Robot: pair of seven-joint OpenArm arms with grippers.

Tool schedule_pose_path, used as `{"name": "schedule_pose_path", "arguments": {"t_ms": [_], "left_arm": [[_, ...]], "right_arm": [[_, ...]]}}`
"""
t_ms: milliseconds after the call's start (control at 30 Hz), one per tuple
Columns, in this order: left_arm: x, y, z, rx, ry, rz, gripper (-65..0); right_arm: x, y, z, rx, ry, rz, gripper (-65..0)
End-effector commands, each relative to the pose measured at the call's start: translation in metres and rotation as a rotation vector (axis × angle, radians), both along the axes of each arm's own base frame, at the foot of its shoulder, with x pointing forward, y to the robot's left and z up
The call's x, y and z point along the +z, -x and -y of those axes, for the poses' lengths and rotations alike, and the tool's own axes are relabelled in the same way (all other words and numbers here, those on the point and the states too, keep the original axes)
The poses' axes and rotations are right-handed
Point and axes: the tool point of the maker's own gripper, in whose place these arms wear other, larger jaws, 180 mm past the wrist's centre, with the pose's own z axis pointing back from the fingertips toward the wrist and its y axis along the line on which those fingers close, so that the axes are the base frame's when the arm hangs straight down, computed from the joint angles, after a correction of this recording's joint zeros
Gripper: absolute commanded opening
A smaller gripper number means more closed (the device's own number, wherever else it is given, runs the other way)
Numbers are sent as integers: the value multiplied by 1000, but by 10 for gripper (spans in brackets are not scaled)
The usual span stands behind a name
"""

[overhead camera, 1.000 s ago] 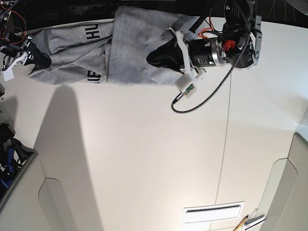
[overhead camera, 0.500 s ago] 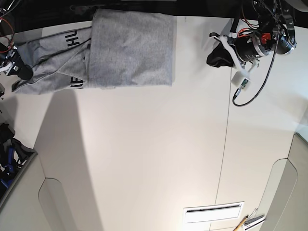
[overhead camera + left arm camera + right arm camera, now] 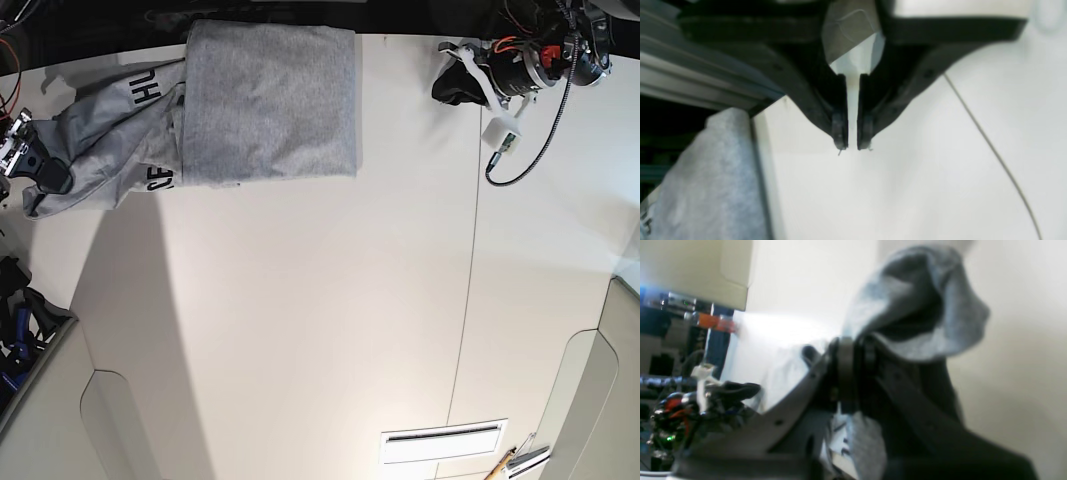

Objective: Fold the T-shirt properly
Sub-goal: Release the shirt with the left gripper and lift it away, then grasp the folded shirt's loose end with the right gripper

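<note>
The near part of the white desk [image 3: 300, 330] is bare, crossed by a thin seam [image 3: 465, 300] that runs from the near edge toward the far edge.

The T-shirt [image 3: 270, 100] lies at the far edge of the desk, toward the far-left corner in the base view. One grey panel is folded flat over the rest, its edges fairly square. Beside it, toward the left edge, the cloth is bunched and creased, and pieces of black lettering [image 3: 150, 85] show on it. In the left wrist view the T-shirt [image 3: 706, 186] appears as a grey slab at the desk's edge, well apart from that gripper.

The right gripper [image 3: 40, 170] is at the left edge of the desk in the base view, clamped on the bunched end of the T-shirt. In the right wrist view its fingers [image 3: 846, 370] are pressed together with grey cloth [image 3: 917, 313] billowing out beyond them, though that view is blurred.

The left gripper [image 3: 450, 85] is near the far edge on the other side of the seam, clear of the T-shirt. In its wrist view the two black fingers [image 3: 838, 130] stand nearly together, a narrow slit between their tips, with nothing in it and only white desk behind. A black cable [image 3: 520, 140] loops down from that arm over the desk.
</note>
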Motion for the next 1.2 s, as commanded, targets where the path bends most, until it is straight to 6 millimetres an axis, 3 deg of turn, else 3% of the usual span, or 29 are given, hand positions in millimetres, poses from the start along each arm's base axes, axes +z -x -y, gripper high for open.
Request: {"name": "schedule_pose_path", "arguments": {"t_ms": [0, 167, 367, 500, 667, 933, 1167], "left_arm": [[0, -2, -2, 16, 15, 10, -596], [-26, 8, -8, 64, 48, -71, -596], [-23, 4, -4, 76, 87, -63, -596], [-24, 7, -2, 68, 95, -79, -596], [-13, 11, 13, 51, 202, -100, -596], [-12, 15, 40, -12, 259, -115, -596], [-11, 20, 71, -99, 299, -129, -596]], "right_arm": [[24, -7, -2, 10, -4, 85, -650], [39, 1, -45, 86, -8, 160, -650], [42, 15, -128, 248, -96, 191, -650], [38, 24, -184, 368, -209, 176, -650], [15, 23, -240, 419, -181, 133, -650], [-3, 33, -306, 532, -73, 162, -650], [-21, 54, -339, 656, 42, 160, -650]]}}
